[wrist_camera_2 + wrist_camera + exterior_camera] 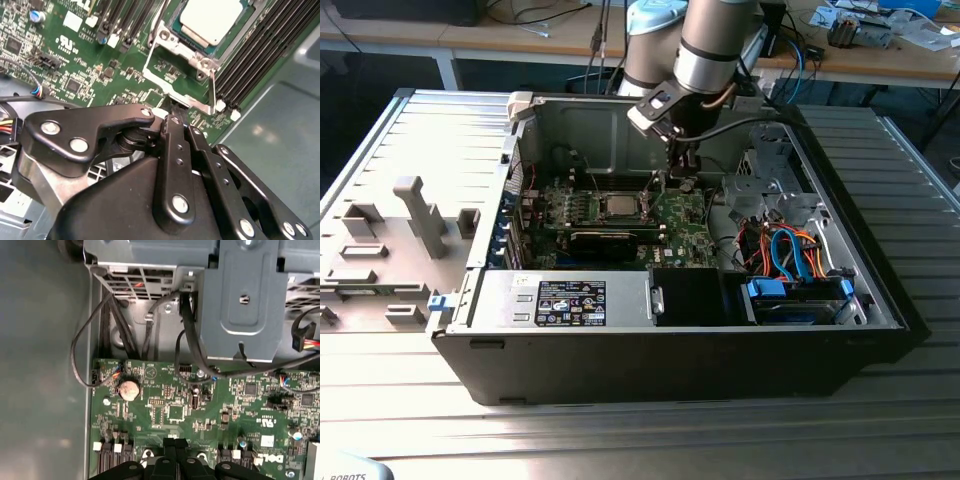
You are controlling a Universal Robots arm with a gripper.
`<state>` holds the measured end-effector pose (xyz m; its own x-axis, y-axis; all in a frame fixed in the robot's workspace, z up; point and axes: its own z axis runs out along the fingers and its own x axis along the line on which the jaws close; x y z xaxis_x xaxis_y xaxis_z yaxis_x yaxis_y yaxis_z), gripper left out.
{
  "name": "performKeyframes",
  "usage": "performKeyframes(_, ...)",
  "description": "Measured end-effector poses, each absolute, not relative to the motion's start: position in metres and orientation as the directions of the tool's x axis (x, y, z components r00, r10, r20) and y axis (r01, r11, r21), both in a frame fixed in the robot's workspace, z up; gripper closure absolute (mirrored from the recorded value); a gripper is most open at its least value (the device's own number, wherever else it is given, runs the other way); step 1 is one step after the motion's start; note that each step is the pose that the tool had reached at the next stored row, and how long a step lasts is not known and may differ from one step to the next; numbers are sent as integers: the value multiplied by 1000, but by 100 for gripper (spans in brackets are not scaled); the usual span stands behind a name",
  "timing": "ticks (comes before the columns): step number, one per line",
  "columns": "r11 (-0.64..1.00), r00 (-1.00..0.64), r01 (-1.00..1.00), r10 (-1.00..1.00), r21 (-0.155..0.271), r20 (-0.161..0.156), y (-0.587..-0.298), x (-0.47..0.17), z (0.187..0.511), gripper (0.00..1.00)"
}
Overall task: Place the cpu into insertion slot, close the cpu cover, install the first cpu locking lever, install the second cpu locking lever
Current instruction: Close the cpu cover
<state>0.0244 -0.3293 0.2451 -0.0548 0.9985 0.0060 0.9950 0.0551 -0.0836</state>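
The cpu [212, 20] sits in the insertion slot [603, 203] on the green motherboard [170, 415], inside the open computer case [670, 350] that stands on the desk [920, 200]. The cpu cover [166, 39] seems to stand open on the side nearest the hand, leaving the grey metal top uncovered.

The hand [181, 122] is closed: in both wrist views its two fingers are pressed together, and I see nothing between them. It hangs low over the board, just beside the slot.

In the exterior view the slot lies toward the exterior view's left of the hand [682, 183]. In the second wrist view the fingertips point at the nearest edge of the silver frame, close to it; I cannot tell whether they touch. A thin locking lever [213, 90] runs along the side of the frame next to the long black memory slots [255, 55], with its free end toward the hand.
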Motion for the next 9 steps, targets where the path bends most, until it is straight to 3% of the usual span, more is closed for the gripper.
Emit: performKeyframes(9, 55, -55, 995, 998, -83, 6, -329, 12, 245, 89)
